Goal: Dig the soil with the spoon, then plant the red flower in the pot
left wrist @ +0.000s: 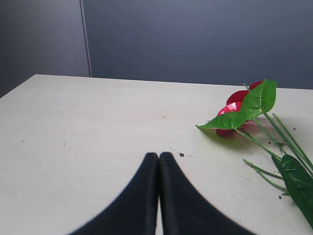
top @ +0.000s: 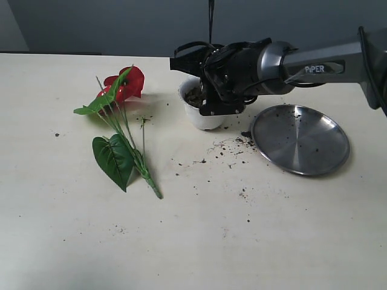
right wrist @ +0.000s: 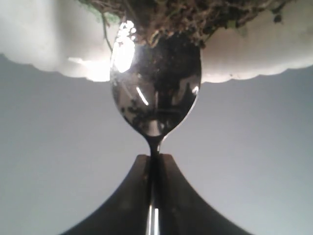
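Lying flat on the left half of the tabletop (top: 60, 241), the flower (top: 124, 84) points its stem ends toward the near edge and its red blooms toward the far one. It is untouched and free to be picked up once a hole is ready. The left end effector (left wrist: 159, 157), fingers pressed together and empty, hangs over bare surface near the blooms, probably waiting its turn.

Toward the right edge sits a steel plate (top: 300, 139), with crumbs (top: 233, 145) of earth strewn between it and the pot, likely spill from digging.

Farther back, near the middle, the pot (top: 202, 118) stands upright, holding the soil (top: 195, 95). The right end effector (top: 211, 90) reaches over it from the right, clamped on the handle of the spoon (right wrist: 155, 93). The spoon's bowl goes past the scalloped rim into the earth. Gripping the handle end-on should let the bowl lever soil aside. Digging seems under way, and planting has not yet begun.
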